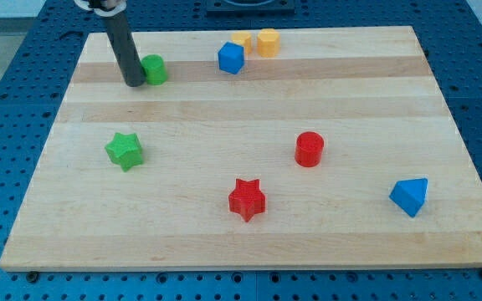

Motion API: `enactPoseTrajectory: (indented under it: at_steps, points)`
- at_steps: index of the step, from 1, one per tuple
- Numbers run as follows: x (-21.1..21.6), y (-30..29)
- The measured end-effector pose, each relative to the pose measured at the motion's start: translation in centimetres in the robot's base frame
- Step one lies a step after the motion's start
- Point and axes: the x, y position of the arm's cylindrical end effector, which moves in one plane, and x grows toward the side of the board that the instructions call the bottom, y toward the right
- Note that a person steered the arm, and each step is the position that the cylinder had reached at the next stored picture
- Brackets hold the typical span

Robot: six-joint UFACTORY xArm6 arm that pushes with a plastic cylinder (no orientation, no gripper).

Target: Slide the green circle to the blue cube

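Rod, not hand, so nothing grips: my tip (133, 82) touches the view's-left side of the small, light, hard green circle (154, 69), which should slide easily across the desk (224, 242) toward the blue cube (231, 58).

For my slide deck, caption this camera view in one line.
My tip sits just left of the green circle, the blue cube farther right.

Lighting was bright and even; the wooden board (249, 125) showed no glare. Blocks cast short soft shadows toward 6 o'clock. Focus stayed sharp throughout.
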Motion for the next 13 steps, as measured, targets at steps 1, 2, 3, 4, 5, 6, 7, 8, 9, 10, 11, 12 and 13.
enactPoseTrajectory:
  at_steps: [1, 2, 3, 4, 5, 6, 7, 8, 9, 10, 11, 12, 13]
  points:
    - [0.0, 0.9]
    - [-0.1, 0.9]
    - [-1.0, 0.5]
    - [-2.0, 0.4]
    - [-2.9, 0.8]
    - [-3.0, 2.6]
    - [-3.0, 3.8]
    - [-3.0, 4.3]
    - [-3.0, 4.5]
    - [-3.2, 4.2]
    - [-4.4, 3.6]
    - [-5.7, 4.1]
    - [-6.0, 5.4]
